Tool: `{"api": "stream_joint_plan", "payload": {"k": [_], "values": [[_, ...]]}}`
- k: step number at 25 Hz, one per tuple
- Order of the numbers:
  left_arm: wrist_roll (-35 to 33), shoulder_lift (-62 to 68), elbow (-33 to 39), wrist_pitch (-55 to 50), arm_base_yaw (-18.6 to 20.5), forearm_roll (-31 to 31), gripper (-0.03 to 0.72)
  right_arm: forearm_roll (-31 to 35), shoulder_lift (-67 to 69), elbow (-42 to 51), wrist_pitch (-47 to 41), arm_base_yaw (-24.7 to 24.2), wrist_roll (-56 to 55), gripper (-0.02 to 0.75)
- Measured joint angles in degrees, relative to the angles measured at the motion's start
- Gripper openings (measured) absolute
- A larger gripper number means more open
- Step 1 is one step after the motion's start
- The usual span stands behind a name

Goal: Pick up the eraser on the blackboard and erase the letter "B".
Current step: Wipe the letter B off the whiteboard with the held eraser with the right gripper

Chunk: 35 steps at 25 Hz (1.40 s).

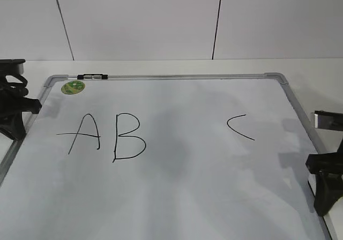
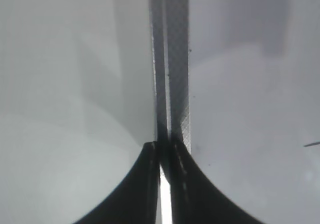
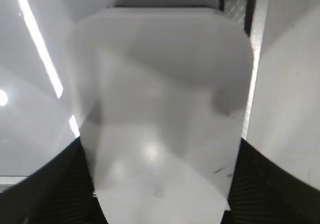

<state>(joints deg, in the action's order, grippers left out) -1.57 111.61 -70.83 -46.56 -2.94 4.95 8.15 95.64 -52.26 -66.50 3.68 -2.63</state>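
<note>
The blackboard (image 1: pixel 182 165) is a white dry-erase board with a grey frame, lying flat. The letter "B" (image 1: pixel 128 138) is drawn in black at left centre, whole. My right gripper (image 3: pixel 160 184) is shut on the eraser (image 3: pixel 160 99), a white rounded block that fills the right wrist view between the black fingers. In the exterior view that gripper (image 1: pixel 324 170) is at the board's right edge, far from the "B", and the eraser is out of sight. My left gripper (image 2: pixel 162 146) is shut and empty over the board's left frame (image 2: pixel 172 59); in the exterior view it (image 1: pixel 21 106) is at the left edge.
A black "A" (image 1: pixel 83 135) stands left of the "B" and a curved "C" stroke (image 1: pixel 240 127) at the right. A round green sticker (image 1: pixel 73 87) sits near the far left corner. A white wall rises behind the table.
</note>
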Motion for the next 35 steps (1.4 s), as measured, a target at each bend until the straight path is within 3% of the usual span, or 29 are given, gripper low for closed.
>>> {"api": "stream_joint_plan", "payload": {"k": [6, 14, 25, 35], "values": [[0.0, 0.0, 0.0, 0.0, 0.0, 0.0, 0.016, 3.4, -0.5, -3.1, -1.5, 0.0, 1.0, 0.544], [0.0, 0.1, 0.0, 0.0, 0.0, 0.0, 0.016, 4.0, -3.3, -16.4, -2.4, 1.1, 3.3, 0.543], [0.0, 0.1, 0.0, -0.5, 0.0, 0.0, 0.016, 1.9, 7.4, -36.0, -3.5, 20.0, 1.4, 0.543], [0.0, 0.1, -0.1, -0.9, 0.0, 0.0, 0.016, -1.3, 23.8, -47.3, -3.5, 31.2, 1.3, 0.543]]}}
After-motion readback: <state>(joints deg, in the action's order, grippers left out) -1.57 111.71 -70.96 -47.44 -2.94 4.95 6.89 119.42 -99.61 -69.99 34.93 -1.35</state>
